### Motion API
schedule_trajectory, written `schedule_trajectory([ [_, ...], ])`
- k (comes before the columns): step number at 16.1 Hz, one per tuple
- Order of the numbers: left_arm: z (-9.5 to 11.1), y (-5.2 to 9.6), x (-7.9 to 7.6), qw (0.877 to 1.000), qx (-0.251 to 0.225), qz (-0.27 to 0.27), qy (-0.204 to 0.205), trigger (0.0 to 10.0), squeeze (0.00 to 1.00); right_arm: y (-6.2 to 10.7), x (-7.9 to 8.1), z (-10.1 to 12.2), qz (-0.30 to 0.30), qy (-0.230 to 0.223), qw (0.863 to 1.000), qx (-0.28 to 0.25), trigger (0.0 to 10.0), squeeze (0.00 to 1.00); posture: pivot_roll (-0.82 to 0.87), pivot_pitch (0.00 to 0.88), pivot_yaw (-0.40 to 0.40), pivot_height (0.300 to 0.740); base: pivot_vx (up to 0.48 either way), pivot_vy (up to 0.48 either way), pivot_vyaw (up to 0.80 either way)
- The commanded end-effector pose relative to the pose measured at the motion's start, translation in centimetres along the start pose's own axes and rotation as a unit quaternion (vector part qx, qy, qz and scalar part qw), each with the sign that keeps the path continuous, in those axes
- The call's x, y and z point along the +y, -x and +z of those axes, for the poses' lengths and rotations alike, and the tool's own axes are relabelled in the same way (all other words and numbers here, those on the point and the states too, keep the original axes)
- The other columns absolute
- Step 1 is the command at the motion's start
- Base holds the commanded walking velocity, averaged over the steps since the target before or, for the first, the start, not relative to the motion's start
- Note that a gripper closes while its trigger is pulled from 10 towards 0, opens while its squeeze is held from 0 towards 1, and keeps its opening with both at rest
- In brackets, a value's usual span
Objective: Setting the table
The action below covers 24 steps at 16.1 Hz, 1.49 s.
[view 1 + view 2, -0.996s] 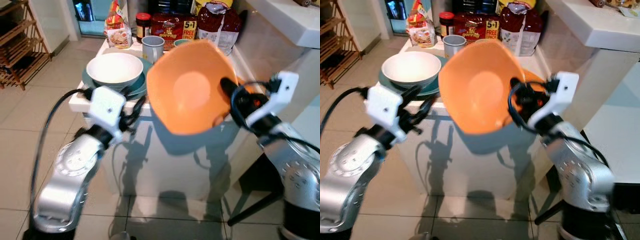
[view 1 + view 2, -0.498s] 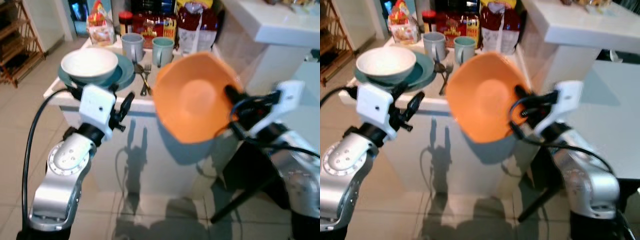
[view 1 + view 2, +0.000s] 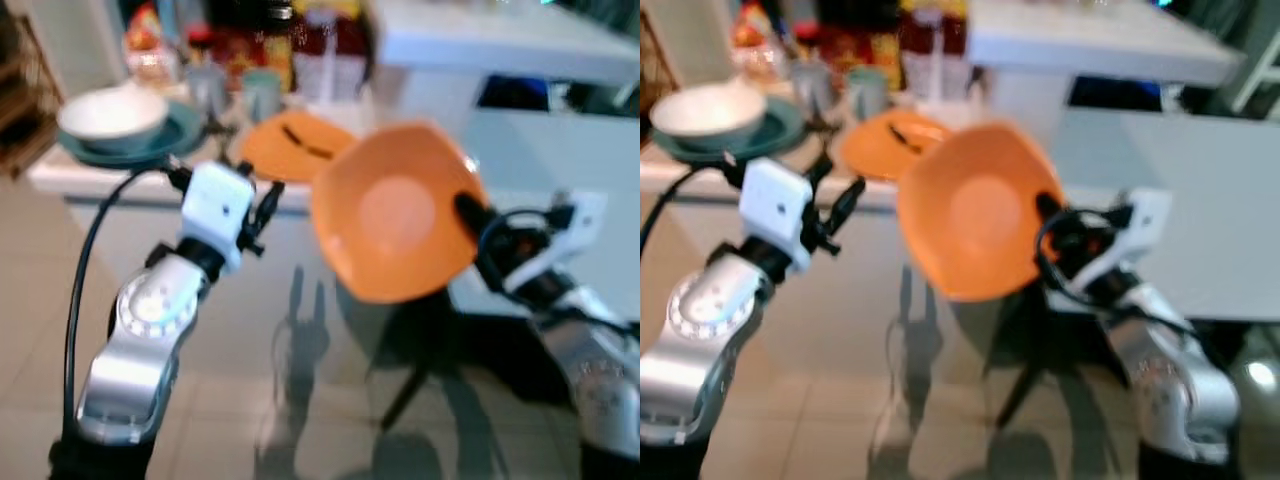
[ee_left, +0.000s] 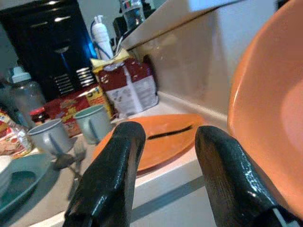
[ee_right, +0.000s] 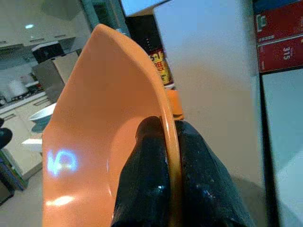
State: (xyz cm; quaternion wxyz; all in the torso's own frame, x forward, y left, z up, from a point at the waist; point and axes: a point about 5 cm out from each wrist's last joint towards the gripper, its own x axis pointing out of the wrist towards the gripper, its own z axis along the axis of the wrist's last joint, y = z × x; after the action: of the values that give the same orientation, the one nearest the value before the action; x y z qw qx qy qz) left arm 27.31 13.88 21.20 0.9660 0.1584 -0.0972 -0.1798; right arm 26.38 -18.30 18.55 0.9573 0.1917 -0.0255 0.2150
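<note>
Far left on the white tabletop (image 3: 60, 172) there's a white bowl (image 3: 110, 113) sitting on a teal plate (image 3: 175, 135), probably stacked as one place setting waiting to be carried over. Behind it is a blurry row of packets and jars, too soft to read. Next come two grey-green mugs (image 4: 71, 132), with a fork and spoon (image 4: 73, 158) lying in front of them, so the cutlery looks staged for later trips.

The left tool (image 4: 165, 156) is raised in front of the tabletop edge with its two black fingers spread apart and nothing between them. I'd guess it's just held up out of the way while the other arm does the carrying.

Just past it lies a flat orange plate (image 3: 285, 145) with a dark utensil (image 4: 170, 131) lying across it; I can't tell what kind.

Then the main thing: the orange bowl (image 3: 390, 225), held up in the air and tipped so its inside faces the camera. The right tool (image 5: 163, 156) is pinched onto its rim, one finger inside and one outside, which explains the tilt. A rim grip lets it hang like that.

Off to the right is a pale dining table (image 3: 1200, 210), well apart from the tabletop, and I reckon that's where the bowl is headed.
</note>
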Motion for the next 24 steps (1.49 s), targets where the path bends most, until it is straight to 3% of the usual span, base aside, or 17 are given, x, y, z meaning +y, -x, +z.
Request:
schedule_trajectory([
  [1, 0.2, -0.4, -0.3, 1.000, -0.003, -0.004, -0.001, 10.0, 0.00, 0.2, 0.1, 1.2, 0.001, 0.018, 1.000, -0.019, 10.0, 0.00, -0.03, 0.010, -0.006, 0.740, 0.000, -0.480, 0.00],
  [4, 0.4, -0.7, -0.5, 1.000, -0.005, 0.000, 0.004, 10.0, 0.00, 0.0, 0.5, 1.4, 0.012, 0.011, 1.000, -0.019, 10.0, 0.00, -0.03, 0.017, -0.012, 0.740, 0.000, -0.480, 0.00],
  [8, 0.0, -0.8, -0.2, 1.000, 0.007, 0.022, 0.005, 10.0, 0.00, -1.0, -0.3, 1.9, -0.054, 0.084, 0.995, -0.030, 10.0, 0.00, -0.03, 0.023, -0.022, 0.740, 0.000, -0.480, 0.00],
  [14, -0.7, -1.5, -0.7, 0.999, 0.025, 0.031, 0.020, 10.0, 0.00, -1.4, -1.9, 1.0, -0.159, 0.090, 0.983, -0.024, 10.0, 0.00, -0.04, 0.026, -0.017, 0.740, 0.000, -0.480, 0.00],
  [16, -0.9, -1.6, -0.6, 0.999, 0.027, 0.036, 0.020, 10.0, 0.00, -1.5, -2.4, 1.3, -0.190, 0.133, 0.972, -0.034, 10.0, 0.00, -0.04, 0.025, -0.013, 0.740, 0.000, -0.480, 0.00],
  [17, -1.0, -1.6, -0.6, 0.998, 0.027, 0.037, 0.032, 10.0, 0.00, -1.5, -2.8, 2.1, -0.232, 0.194, 0.951, -0.067, 10.0, 0.00, -0.04, 0.024, -0.010, 0.740, 0.000, -0.480, 0.00],
  [18, -1.0, -1.5, -0.6, 0.998, 0.028, 0.038, 0.032, 10.0, 0.00, -1.4, -3.2, 2.0, -0.242, 0.185, 0.951, -0.056, 10.0, 0.00, -0.04, 0.025, -0.013, 0.740, 0.000, -0.480, 0.00],
  [19, -1.0, -1.5, -0.6, 0.998, 0.028, 0.038, 0.029, 10.0, 0.00, -1.4, -3.2, 1.8, -0.224, 0.141, 0.963, -0.050, 10.0, 0.00, -0.04, 0.026, -0.015, 0.740, 0.000, -0.480, 0.00],
  [20, -1.0, -1.5, -0.5, 0.998, 0.028, 0.039, 0.028, 10.0, 0.00, -1.4, -3.2, 1.8, -0.225, 0.137, 0.963, -0.048, 10.0, 0.00, -0.04, 0.029, -0.017, 0.740, 0.000, -0.480, 0.00],
  [21, -1.1, -1.4, -0.4, 0.998, 0.030, 0.042, 0.025, 10.0, 0.00, -1.6, -3.0, 1.4, -0.211, 0.096, 0.972, -0.035, 10.0, 0.00, -0.03, 0.027, -0.022, 0.740, 0.000, -0.480, 0.00],
  [22, -1.1, -1.3, -0.3, 0.998, 0.029, 0.043, 0.025, 10.0, 0.00, -1.7, -2.9, 1.5, -0.211, 0.104, 0.971, -0.044, 10.0, 0.00, -0.03, 0.028, -0.025, 0.740, 0.000, -0.480, 0.00],
  [23, -1.1, -1.2, -0.3, 0.998, 0.030, 0.047, 0.027, 10.0, 0.00, -1.9, -3.0, 1.4, -0.234, 0.134, 0.961, -0.055, 10.0, 0.00, -0.03, 0.029, -0.029, 0.740, 0.000, -0.480, 0.00],
  [24, -1.2, -1.2, -0.2, 0.998, 0.031, 0.049, 0.027, 10.0, 0.00, -2.1, -2.9, 1.1, -0.234, 0.132, 0.962, -0.053, 10.0, 0.00, -0.03, 0.029, -0.032, 0.740, 0.000, -0.480, 0.00],
])
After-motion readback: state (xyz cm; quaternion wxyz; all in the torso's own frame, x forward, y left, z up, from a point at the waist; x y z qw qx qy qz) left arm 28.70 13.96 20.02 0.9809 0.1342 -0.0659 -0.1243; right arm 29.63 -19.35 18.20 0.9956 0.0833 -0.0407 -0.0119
